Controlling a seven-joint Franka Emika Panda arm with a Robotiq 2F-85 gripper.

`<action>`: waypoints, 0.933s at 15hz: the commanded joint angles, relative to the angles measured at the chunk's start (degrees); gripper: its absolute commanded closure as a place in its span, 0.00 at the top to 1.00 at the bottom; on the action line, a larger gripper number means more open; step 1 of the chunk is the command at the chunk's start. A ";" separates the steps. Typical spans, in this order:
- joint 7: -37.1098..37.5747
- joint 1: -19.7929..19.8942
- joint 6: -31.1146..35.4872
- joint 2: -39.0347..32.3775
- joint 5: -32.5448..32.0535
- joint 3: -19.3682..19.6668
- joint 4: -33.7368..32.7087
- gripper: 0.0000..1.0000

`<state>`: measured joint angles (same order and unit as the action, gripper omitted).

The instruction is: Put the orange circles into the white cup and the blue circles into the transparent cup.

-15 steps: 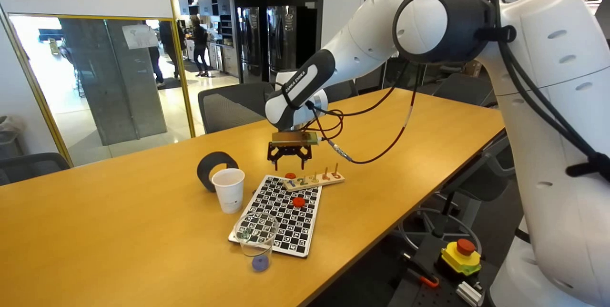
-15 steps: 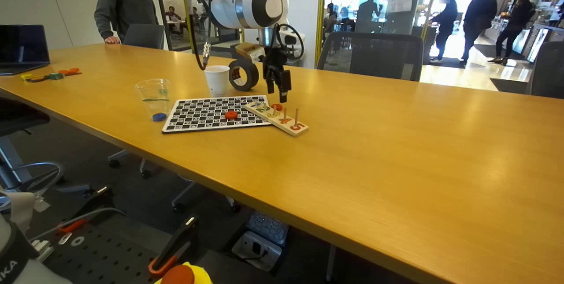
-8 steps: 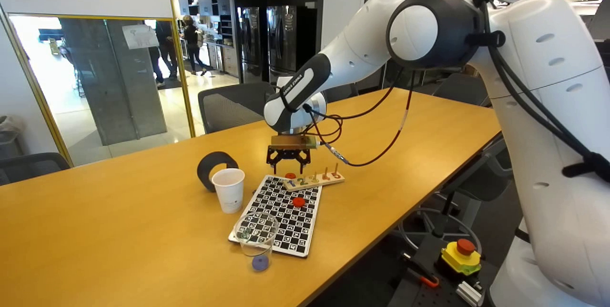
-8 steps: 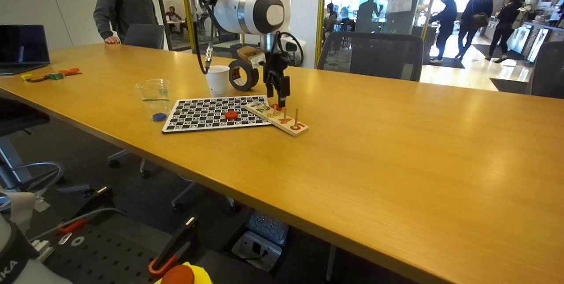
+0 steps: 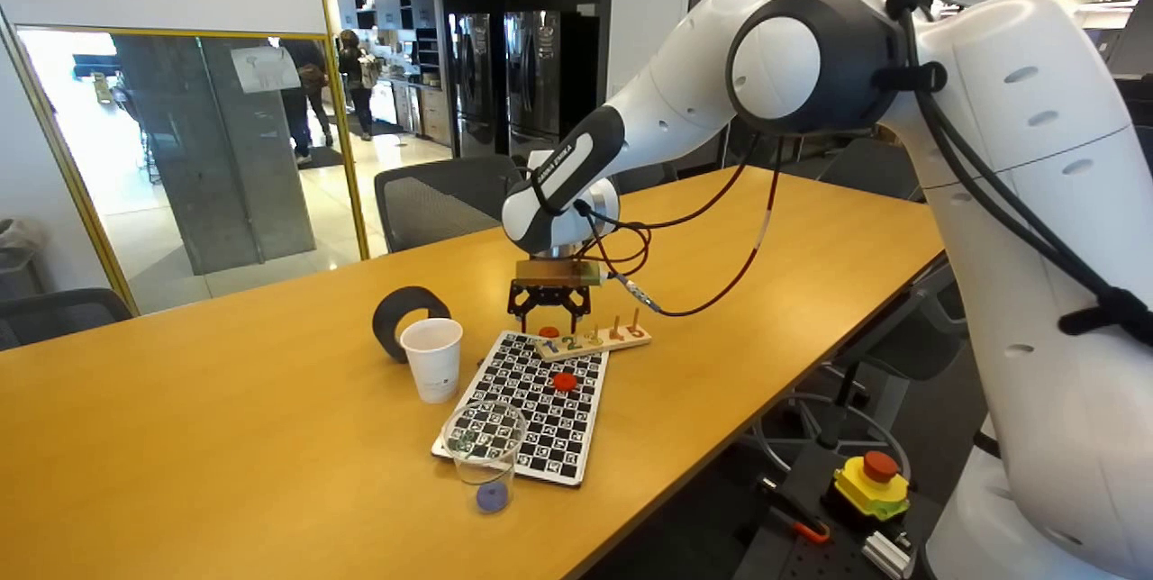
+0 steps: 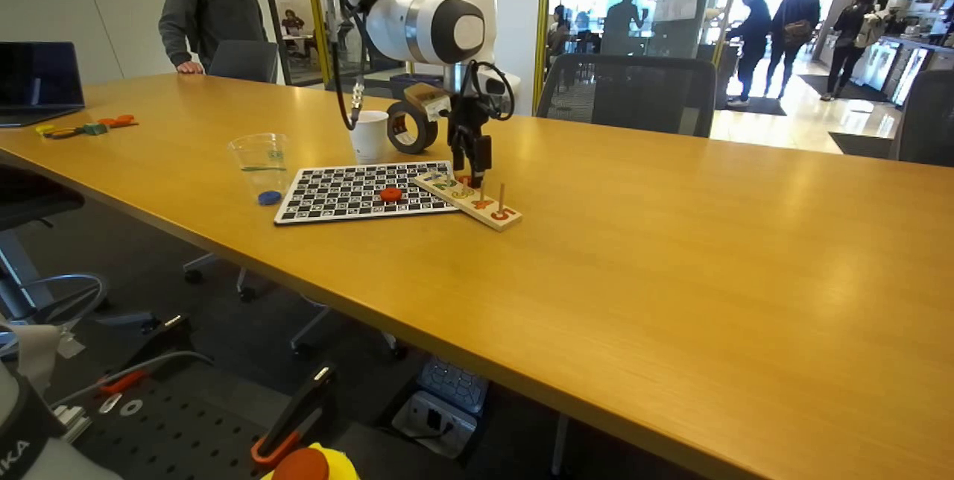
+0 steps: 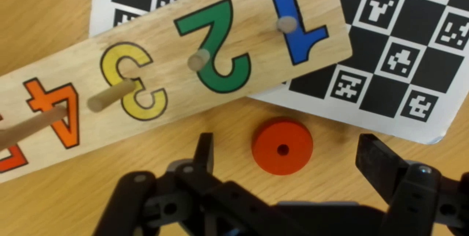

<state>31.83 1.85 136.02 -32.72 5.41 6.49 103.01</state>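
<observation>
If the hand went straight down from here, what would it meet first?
Straight below the open hand is the orange disc, framed between the fingers. They would probably straddle it and touch the table first, or one might meet the checkered board; depth is unclear.

orange-red discs (image 5: 565, 382): 2, mid-frame | blue disc (image 5: 492, 497): 1, bottom centre | white paper cup (image 5: 434, 368): 1 | clear plastic cup (image 6: 261, 161): 1 | checkered marker board (image 5: 551, 427): 1 | numbered peg board (image 7: 169, 68): 1 | wooden pegs (image 7: 287, 24): 5 | tape roll (image 5: 385, 321): 1 | laptop (image 6: 37, 77): 1, upper left

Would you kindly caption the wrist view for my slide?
Open hand framing an orange-red disc beside the numbered peg board.
</observation>
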 commanded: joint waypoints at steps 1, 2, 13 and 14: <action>-1.00 0.15 -1.47 -0.65 1.69 0.36 -1.52 1.00; -0.97 0.17 -1.57 -0.72 1.69 0.38 -1.54 1.00; -1.23 1.26 -5.45 -0.31 4.06 -0.04 -2.38 0.36; -1.19 1.33 -6.00 -0.34 4.03 -0.01 -2.62 0.29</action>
<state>31.83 2.91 132.29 -32.80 7.44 6.54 102.08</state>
